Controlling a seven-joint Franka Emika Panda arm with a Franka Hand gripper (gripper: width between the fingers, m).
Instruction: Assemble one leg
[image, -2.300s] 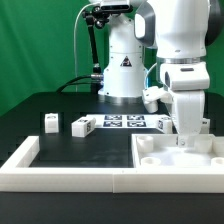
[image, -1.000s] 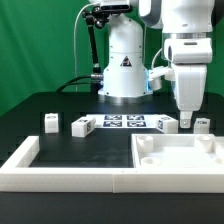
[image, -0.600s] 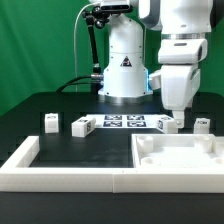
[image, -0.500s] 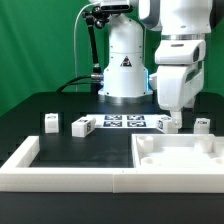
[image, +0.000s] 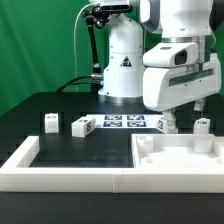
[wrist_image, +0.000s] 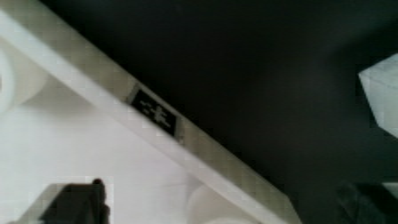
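Several small white legs with black-and-white tags stand on the black table: one (image: 49, 122) and another (image: 81, 126) at the exterior view's left, one (image: 203, 124) at the right, and one (image: 164, 123) partly hidden behind my gripper (image: 170, 118). The large flat white panel (image: 185, 152) with corner sockets lies at the front right. My gripper hangs just above the panel's far edge, open and empty. In the wrist view my gripper (wrist_image: 222, 198) shows two dark fingers (wrist_image: 75, 200) wide apart over the panel's tagged edge (wrist_image: 157, 110). A white leg (wrist_image: 382, 92) shows at that picture's border.
The marker board (image: 120, 122) lies flat between the legs, in front of the robot's white base (image: 122, 70). A white raised rail (image: 60, 172) runs along the front and up the exterior view's left side.
My gripper has risen off the panel's right corner and moved slightly toward the exterior view's right. The wrist has turned, so the hand now lies broadside. Legs and panel have not moved.
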